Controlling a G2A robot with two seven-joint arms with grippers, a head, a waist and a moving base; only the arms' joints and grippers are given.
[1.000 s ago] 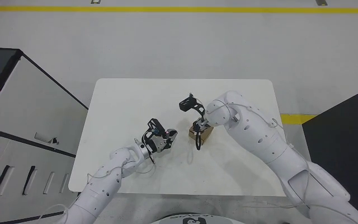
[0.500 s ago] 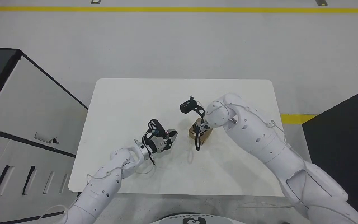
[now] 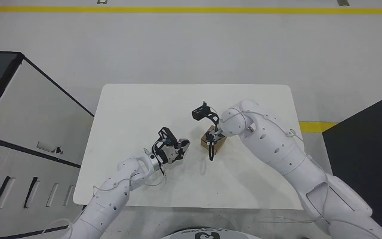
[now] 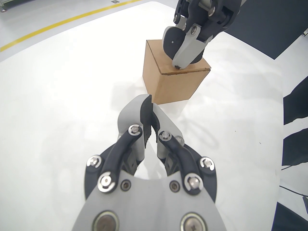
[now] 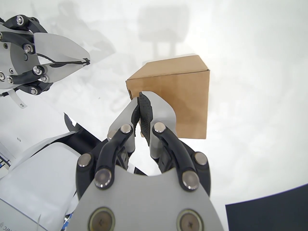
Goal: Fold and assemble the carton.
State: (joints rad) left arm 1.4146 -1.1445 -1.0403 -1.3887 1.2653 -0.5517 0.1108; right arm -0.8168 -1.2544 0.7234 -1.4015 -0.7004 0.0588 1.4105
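1. Carton (image 4: 173, 84): one, closed, near the middle of the table (image 3: 256, 107).
2. Grippers: two, both pinched shut, empty; right gripper (image 4: 178, 65) touching carton's top, left gripper (image 4: 147, 100) near it.
3. The right arm has moved slightly since earlier.

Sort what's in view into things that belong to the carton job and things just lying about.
Job:
carton, closed up, on the table
right pincer, shut, tip on the carton's top
left pincer, shut, beside the carton, apart from it

Just about:
grey cabinet left of the table
dark panel right of it
yellow floor line beyond
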